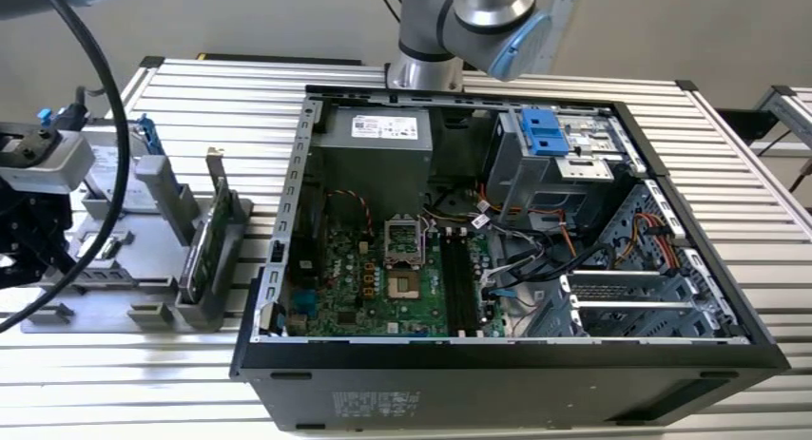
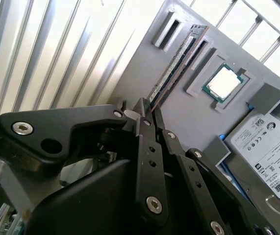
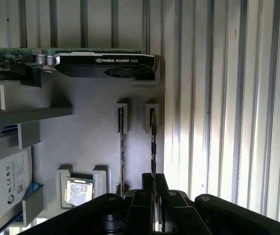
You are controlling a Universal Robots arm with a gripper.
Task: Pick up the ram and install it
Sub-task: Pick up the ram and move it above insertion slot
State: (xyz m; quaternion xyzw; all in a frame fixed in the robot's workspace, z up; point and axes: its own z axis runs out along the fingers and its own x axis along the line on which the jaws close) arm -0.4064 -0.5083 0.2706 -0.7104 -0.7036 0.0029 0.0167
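On the slatted surface [image 3: 218, 98], a grey holder [image 3: 90, 142] carried the loose components, and the ram [image 3: 152, 142] was held on edge above the holder's outermost slot, the one nearest the bare slats. A second, similar stick [image 3: 122, 147] stood in the neighbouring slot, parallel to the ram and just beside it. The gripper [image 3: 154, 177] was positioned over the near end of the ram, and its fingers [image 3: 161, 184] were drawn narrow, one on each side of the board, pinching its upper edge. In the second wrist view the same gripper [image 2: 148, 106] met the end of the ram [image 2: 176, 66], which was lifted clear of the holder [image 2: 189, 112]. A processor [image 3: 77, 192] lay flat in a square recess of the holder, a hard drive [image 3: 2, 186] rested beyond it, and a graphics card [image 3: 105, 63] stood on edge across the far end. In the exterior view the holder [image 1: 89, 269] sat on the surface at the exterior view's left, beside the open computer case [image 1: 508, 364], whose motherboard [image 1: 368, 278] was exposed.
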